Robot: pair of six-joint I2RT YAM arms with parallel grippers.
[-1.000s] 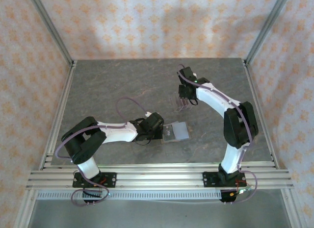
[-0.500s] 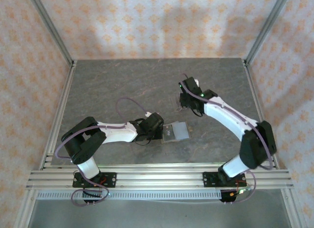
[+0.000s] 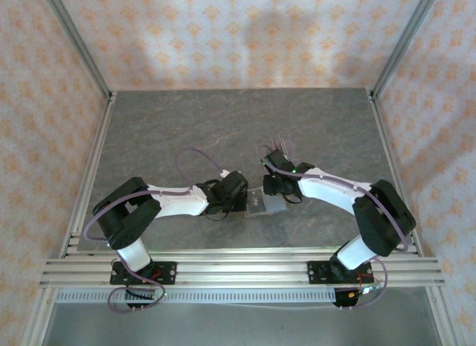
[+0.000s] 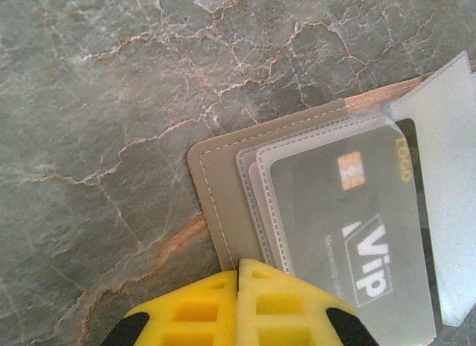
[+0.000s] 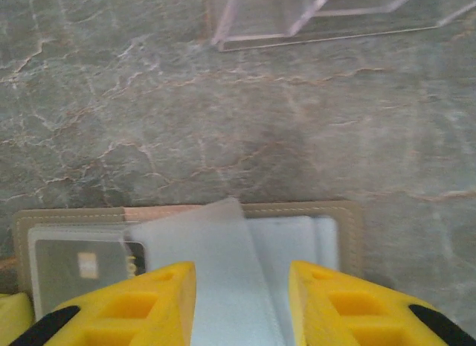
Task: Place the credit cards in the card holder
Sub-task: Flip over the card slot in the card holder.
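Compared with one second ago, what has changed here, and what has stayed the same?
The right gripper moved from the clear rack toward the near edge and now hangs, open, over the open card holder. The left gripper stayed shut at the holder's edge; the holder kept its place.
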